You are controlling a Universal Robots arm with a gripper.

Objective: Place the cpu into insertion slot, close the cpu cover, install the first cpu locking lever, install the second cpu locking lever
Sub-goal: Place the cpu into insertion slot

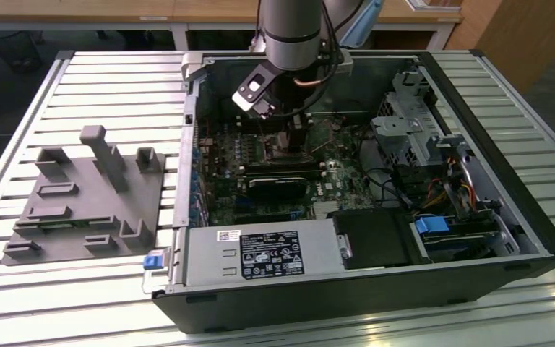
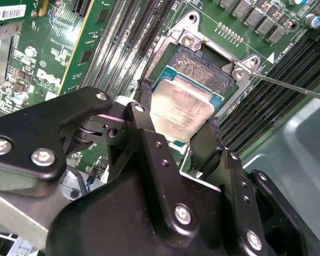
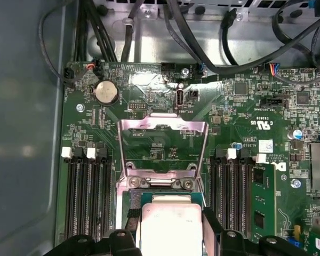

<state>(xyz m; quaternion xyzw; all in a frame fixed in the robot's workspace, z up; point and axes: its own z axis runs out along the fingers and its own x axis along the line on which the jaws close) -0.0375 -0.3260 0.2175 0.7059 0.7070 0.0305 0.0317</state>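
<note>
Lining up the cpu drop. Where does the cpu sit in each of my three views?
Exterior view: too small to tell; look beneath the gripper, reaching into the case.
Second wrist view: the cpu, a pale square between the two fingers, overlapping the insertion slot.
First wrist view: same pale square between the fingers, just before the open cpu cover.
Shared landmark: long black memory slots either side, in both wrist views.

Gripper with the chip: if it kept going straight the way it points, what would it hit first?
The gripper holds the chip, which would probably meet the open socket beneath first; the gap is hard to judge.
</note>
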